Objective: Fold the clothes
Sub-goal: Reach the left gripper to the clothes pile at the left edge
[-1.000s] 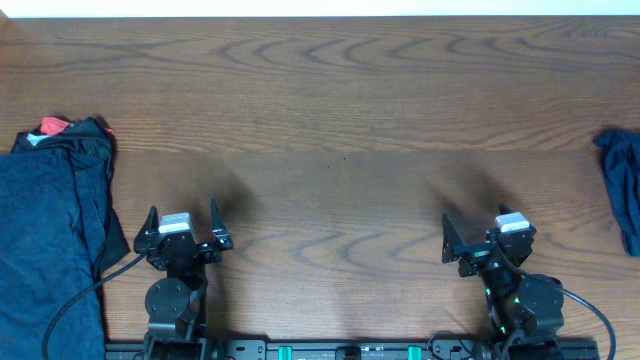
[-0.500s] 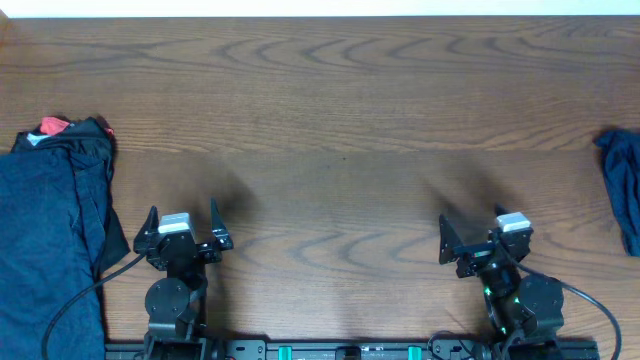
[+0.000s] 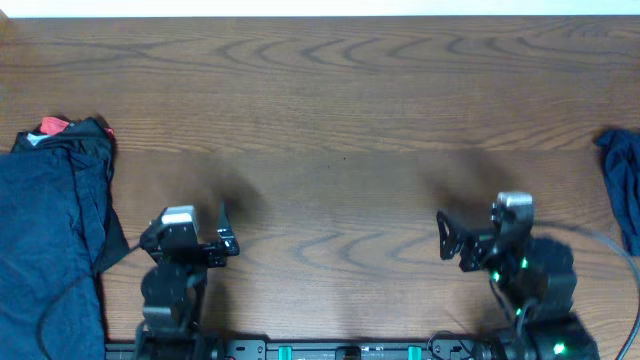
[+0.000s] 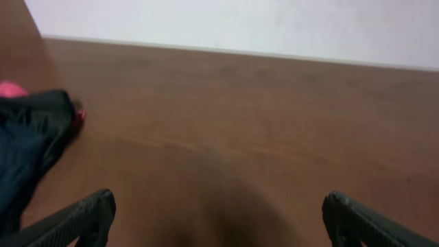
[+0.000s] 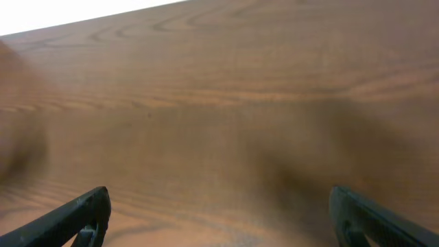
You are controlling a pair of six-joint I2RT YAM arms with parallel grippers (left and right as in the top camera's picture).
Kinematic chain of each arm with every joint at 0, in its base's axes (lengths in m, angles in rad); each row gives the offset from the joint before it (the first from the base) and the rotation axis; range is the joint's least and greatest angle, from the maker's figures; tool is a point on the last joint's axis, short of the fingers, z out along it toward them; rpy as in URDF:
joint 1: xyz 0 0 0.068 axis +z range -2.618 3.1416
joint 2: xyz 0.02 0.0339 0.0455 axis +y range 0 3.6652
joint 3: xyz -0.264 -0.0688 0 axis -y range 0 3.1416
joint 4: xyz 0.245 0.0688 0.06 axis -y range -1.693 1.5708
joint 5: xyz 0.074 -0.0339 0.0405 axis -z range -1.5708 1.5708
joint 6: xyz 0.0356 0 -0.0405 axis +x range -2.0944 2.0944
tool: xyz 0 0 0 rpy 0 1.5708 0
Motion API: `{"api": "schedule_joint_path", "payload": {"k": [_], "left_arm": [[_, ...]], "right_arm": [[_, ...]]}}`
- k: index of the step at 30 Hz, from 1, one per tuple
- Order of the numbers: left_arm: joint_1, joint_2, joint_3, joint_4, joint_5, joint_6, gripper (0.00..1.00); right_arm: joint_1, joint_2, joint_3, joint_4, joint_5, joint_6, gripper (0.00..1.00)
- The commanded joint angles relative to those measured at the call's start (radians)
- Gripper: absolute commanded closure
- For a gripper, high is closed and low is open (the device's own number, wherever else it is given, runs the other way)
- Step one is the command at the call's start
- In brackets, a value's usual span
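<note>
Left clothes pile (image 3: 45, 230): at the left edge of the bench (image 3: 340, 90), long axis near-to-far (black jersey (image 3: 103, 150) with red showing at the far end).
Right blue garment (image 3: 622, 185): right edge, lengthwise near-to-far, partly out of frame.
Left end effector (image 4: 218, 209): spread wide, holding nothing.
Right end effector (image 5: 219, 202): spread wide, holding nothing.

A rumpled heap of dark blue clothes (image 3: 45, 240) lies at the left edge of the desk (image 3: 330, 120); a black jersey (image 3: 98, 140) with a red patch peeks out at its far end. A smaller crumpled blue garment (image 3: 622, 185) lies at the right edge, well apart.
</note>
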Motion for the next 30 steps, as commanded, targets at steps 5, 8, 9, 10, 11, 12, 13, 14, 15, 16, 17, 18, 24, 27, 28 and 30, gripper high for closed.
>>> {"api": "schedule_joint_path", "payload": {"k": [5, 8, 9, 10, 11, 12, 13, 14, 15, 16, 17, 18, 24, 27, 28, 30], "left_arm": [[-0.003, 0.341, 0.399, -0.178, -0.004, -0.049, 0.02], [-0.003, 0.491, 0.595, -0.328, -0.002, -0.054, 0.02], [-0.003, 0.532, 0.653, -0.382, 0.008, -0.054, 0.02], [-0.003, 0.568, 0.708, -0.433, 0.027, -0.054, 0.02], [-0.003, 0.603, 0.759, -0.478, 0.036, -0.054, 0.02], [-0.003, 0.627, 0.792, -0.502, 0.038, -0.055, 0.02], [-0.003, 0.646, 0.815, -0.519, 0.059, -0.062, 0.02], [-0.003, 0.660, 0.829, -0.535, 0.096, -0.062, 0.02], [-0.003, 0.669, 0.831, -0.540, 0.127, -0.061, 0.02], [-0.003, 0.673, 0.831, -0.540, 0.132, -0.061, 0.02], [-0.003, 0.679, 0.831, -0.540, 0.131, -0.061, 0.02], [-0.003, 0.682, 0.831, -0.541, 0.131, -0.062, 0.02], [-0.003, 0.684, 0.831, -0.565, 0.112, -0.091, 0.07], [0.010, 0.692, 0.831, -0.574, -0.022, -0.192, 0.02], [0.024, 0.701, 0.831, -0.575, -0.057, -0.209, 0.02], [0.064, 0.730, 0.838, -0.582, -0.071, -0.216, 0.02]], "right_arm": [[0.010, 0.451, 0.387, -0.229, -0.092, -0.068, 0.01], [0.011, 0.609, 0.520, -0.367, -0.135, -0.083, 0.01], [0.011, 0.658, 0.558, -0.410, -0.139, -0.084, 0.01], [0.011, 0.694, 0.586, -0.445, -0.139, -0.089, 0.01], [0.011, 0.730, 0.611, -0.474, -0.139, -0.102, 0.01], [0.011, 0.755, 0.625, -0.490, -0.139, -0.109, 0.01], [0.011, 0.776, 0.633, -0.497, -0.139, -0.109, 0.01], [0.011, 0.787, 0.634, -0.497, -0.139, -0.109, 0.01], [0.011, 0.796, 0.633, -0.497, -0.139, -0.109, 0.01], [0.011, 0.798, 0.633, -0.497, -0.138, -0.109, 0.01], [0.011, 0.797, 0.633, -0.497, -0.138, -0.112, 0.01], [0.011, 0.795, 0.634, -0.496, -0.138, -0.111, 0.01], [0.011, 0.786, 0.634, -0.515, -0.138, -0.123, 0.01], [0.011, 0.787, 0.634, -0.535, -0.138, -0.146, 0.01], [0.011, 0.787, 0.634, -0.541, -0.138, -0.147, 0.01], [0.011, 0.787, 0.634, -0.552, -0.138, -0.165, 0.01]]}}
